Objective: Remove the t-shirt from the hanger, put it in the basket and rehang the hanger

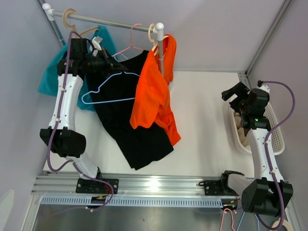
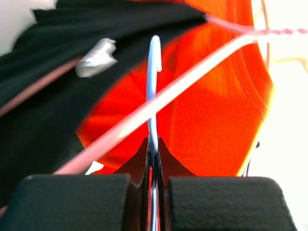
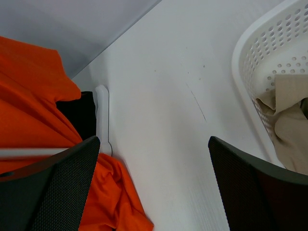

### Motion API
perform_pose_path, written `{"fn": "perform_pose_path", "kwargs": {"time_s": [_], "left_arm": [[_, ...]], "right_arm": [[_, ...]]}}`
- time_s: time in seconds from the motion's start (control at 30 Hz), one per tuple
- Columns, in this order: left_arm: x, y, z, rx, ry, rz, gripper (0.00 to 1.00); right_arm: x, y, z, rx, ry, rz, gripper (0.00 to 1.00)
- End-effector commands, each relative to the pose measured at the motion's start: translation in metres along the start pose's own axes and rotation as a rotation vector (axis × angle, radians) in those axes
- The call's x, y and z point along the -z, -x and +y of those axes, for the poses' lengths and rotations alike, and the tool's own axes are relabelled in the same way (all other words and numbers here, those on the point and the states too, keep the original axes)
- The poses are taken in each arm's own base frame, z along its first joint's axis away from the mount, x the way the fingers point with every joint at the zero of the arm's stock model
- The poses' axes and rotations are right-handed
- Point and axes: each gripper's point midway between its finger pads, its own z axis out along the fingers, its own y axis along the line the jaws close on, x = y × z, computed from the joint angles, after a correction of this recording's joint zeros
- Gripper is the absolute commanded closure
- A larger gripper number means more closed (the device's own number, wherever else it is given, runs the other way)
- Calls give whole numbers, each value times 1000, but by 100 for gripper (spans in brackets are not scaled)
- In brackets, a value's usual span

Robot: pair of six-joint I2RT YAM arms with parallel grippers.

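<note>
A bare light-blue wire hanger point(image 1: 109, 92) lies against a black t-shirt point(image 1: 130, 125) that hangs from the rail point(image 1: 110, 21). My left gripper point(image 1: 102, 64) is shut on the blue hanger's wire near its hook; in the left wrist view the jaws point(image 2: 153, 149) pinch the blue wire point(image 2: 153, 86). A pink hanger point(image 1: 129, 45) crosses in front point(image 2: 192, 79). An orange t-shirt point(image 1: 154, 96) hangs to the right on a wooden hanger point(image 1: 155, 36). My right gripper point(image 1: 238, 96) is open and empty, far right above the table point(image 3: 154, 183).
A teal shirt point(image 1: 48, 79) hangs at the rail's left end behind my left arm. A white perforated basket point(image 1: 274, 134) with beige cloth point(image 3: 288, 115) sits at the right edge. The rack's white foot point(image 3: 102, 115) stands on the table by the orange hem point(image 3: 110, 202).
</note>
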Motion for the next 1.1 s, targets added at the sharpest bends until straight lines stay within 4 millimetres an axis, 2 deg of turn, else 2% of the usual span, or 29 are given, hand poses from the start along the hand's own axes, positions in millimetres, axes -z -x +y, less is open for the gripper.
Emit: {"fn": "perform_pose_path", "kwargs": {"time_s": [0.0, 0.1, 0.23, 0.33, 0.47, 0.5, 0.67, 0.8, 0.83, 0.9, 1.0, 1.07], "left_arm": [[1, -34, -23, -73, -93, 113, 99], [3, -49, -24, -77, -114, 153, 99], [7, -62, -10, -76, -61, 167, 99], [34, -68, -10, -207, 32, 44, 99], [59, -63, -10, -359, 99, -103, 99], [71, -70, -16, -388, 84, -134, 99], [96, -87, -27, -462, 48, -186, 99], [128, -59, -26, -572, 196, -390, 99], [143, -43, -26, -601, 263, -496, 99], [165, -22, -27, -616, 346, -628, 99], [195, -6, -45, -662, 386, -767, 99], [202, -1, -49, -690, 400, -805, 99]], "right_arm": [[1, 8, 8, 18, 31, -34, 1], [1, 8, 8, 21, 31, -34, 1], [2, 8, 8, 20, 31, -34, 0], [2, 7, 8, 22, 28, -34, 0], [2, 8, 9, 21, 34, -34, 1], [1, 7, 9, 19, 34, -31, 0], [1, 5, 10, 22, 38, -25, 0], [0, 5, 12, 21, 44, -25, 1], [1, 5, 13, 23, 48, -23, 0], [0, 4, 13, 25, 49, -21, 0], [0, 2, 14, 26, 54, -15, 1], [0, 2, 14, 28, 54, -13, 0]]}}
